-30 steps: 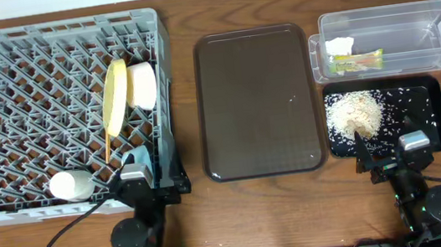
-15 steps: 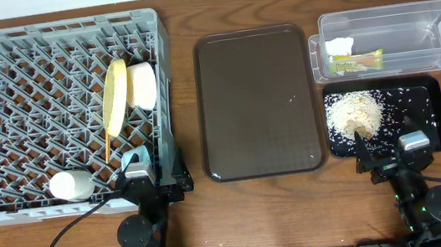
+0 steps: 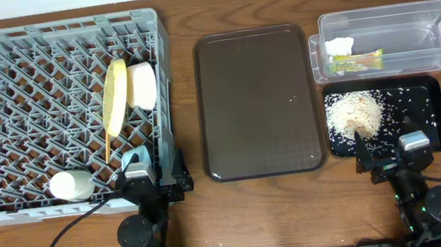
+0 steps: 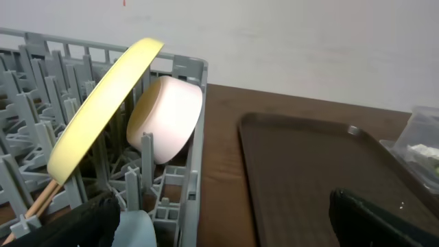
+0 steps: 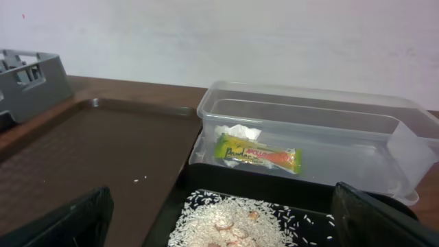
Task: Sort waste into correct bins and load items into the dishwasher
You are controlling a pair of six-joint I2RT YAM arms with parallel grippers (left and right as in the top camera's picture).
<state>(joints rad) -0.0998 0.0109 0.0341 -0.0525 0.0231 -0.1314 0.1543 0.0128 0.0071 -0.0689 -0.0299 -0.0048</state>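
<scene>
The grey dish rack (image 3: 32, 96) holds the yellow plate (image 3: 114, 97) on edge, the white bowl (image 3: 142, 85) beside it, chopsticks (image 3: 107, 151) under the plate, and a light blue bowl (image 4: 134, 230) at its front right corner. The clear tub (image 3: 437, 29) holds the wrapper (image 3: 356, 61) and tissue (image 3: 339, 46). The black tray (image 3: 434, 110) holds the rice heap (image 3: 354, 114). My left gripper (image 3: 153, 178) is open and empty at the rack's front right corner. My right gripper (image 3: 401, 150) is open and empty at the black tray's front edge.
The dark brown serving tray (image 3: 258, 102) lies between the rack and the bins. A white rounded object (image 3: 70, 186) lies in the rack's front left part. Loose rice grains are scattered over the black tray.
The left arm has shifted very slightly. Nothing else has moved.
</scene>
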